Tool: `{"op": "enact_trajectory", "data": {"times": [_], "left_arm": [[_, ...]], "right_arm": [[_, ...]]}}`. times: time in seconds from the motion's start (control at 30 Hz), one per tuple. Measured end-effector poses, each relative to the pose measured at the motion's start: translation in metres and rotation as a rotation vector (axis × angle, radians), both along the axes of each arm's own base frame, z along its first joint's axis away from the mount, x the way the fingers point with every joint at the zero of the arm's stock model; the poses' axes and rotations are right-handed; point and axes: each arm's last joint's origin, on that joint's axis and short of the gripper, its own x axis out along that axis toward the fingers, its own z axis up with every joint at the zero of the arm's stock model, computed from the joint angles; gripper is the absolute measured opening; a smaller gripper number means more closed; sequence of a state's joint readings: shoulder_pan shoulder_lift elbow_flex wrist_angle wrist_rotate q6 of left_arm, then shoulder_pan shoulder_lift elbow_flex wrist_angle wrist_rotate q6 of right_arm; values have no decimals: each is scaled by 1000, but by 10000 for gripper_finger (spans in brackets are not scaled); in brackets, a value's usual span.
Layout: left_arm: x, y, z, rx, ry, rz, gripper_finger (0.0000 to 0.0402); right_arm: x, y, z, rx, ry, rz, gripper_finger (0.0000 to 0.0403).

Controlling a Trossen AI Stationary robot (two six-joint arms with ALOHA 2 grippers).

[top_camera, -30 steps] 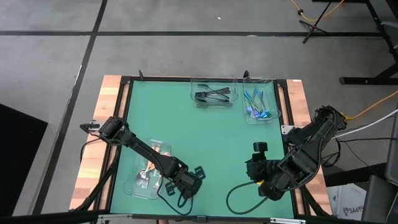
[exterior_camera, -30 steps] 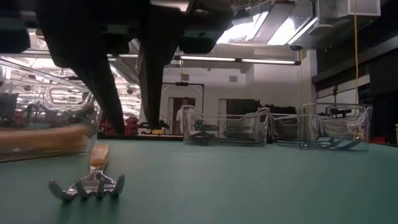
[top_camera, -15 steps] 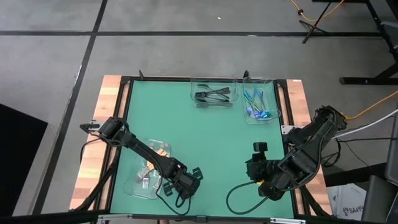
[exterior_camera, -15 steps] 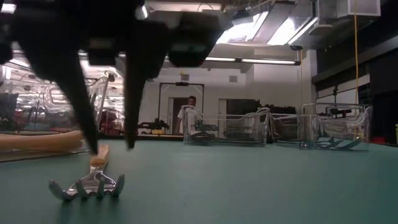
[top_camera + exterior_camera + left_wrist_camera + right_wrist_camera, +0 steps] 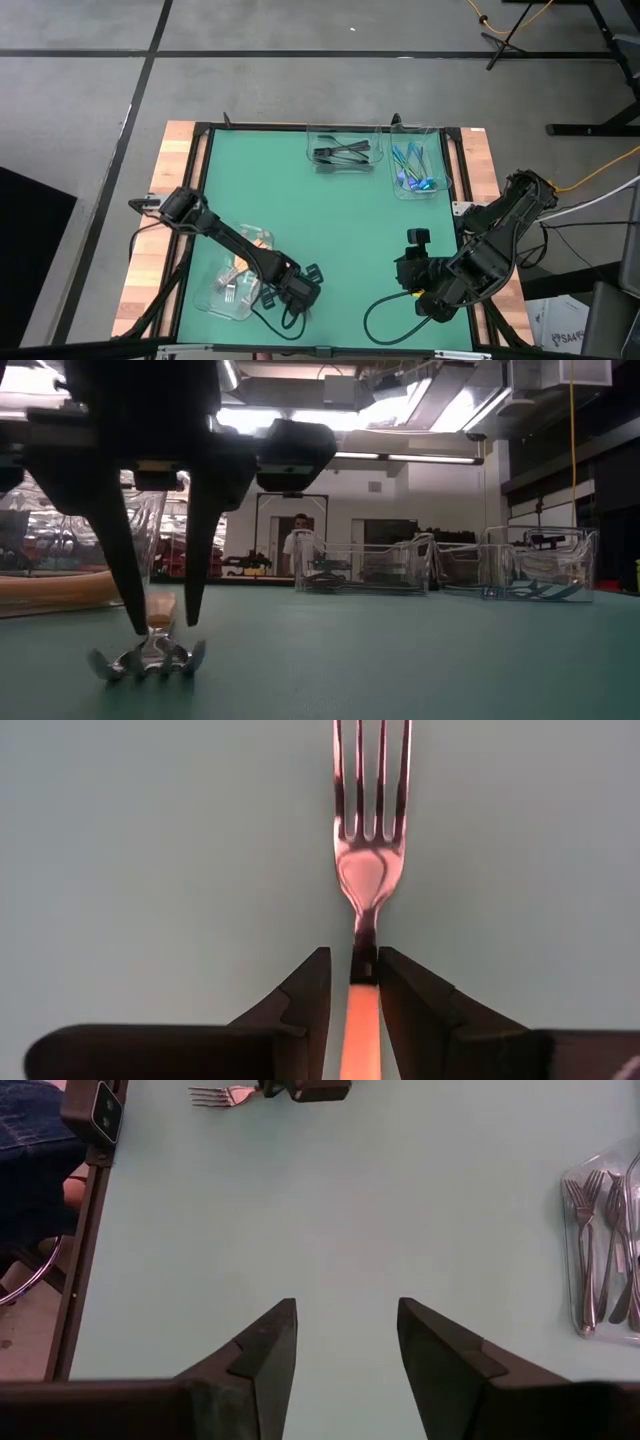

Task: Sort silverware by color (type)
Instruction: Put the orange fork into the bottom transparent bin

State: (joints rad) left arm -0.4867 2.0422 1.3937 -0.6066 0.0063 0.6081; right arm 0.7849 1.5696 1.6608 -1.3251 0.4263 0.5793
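The green tabletop (image 5: 330, 230) carries three clear trays: one just beside the left end effector (image 5: 296, 292) holding orange-handled pieces, and two well apart from it at the far edge, with black forks (image 5: 342, 153) and blue-teal utensils (image 5: 412, 168). The right end effector (image 5: 340, 1342) hangs open over bare mat near its own side, waiting.

The left end effector stands low with its fingers (image 5: 310, 995) either side of the orange-handled fork (image 5: 365, 870), which lies flat between them, tines pointing away. The jaws are parted, straddling the junction of handle and neck; whether the pads already touch the handle is hard to tell.

To grip well, I judge it should close squarely on the handle with the tips pressed right down at the mat, since the fork lies thin and flat and could skid sideways or tip out of a shallow pinch.
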Motion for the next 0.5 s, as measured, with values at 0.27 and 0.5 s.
{"op": "enact_trajectory", "data": {"times": [0.27,0.5], "left_arm": [[1,10,-1,13,38,22,80],[2,11,-7,-6,62,13,80]], "right_arm": [[0,0,0,0,0,0,167],[0,0,0,0,0,0,167]]}}
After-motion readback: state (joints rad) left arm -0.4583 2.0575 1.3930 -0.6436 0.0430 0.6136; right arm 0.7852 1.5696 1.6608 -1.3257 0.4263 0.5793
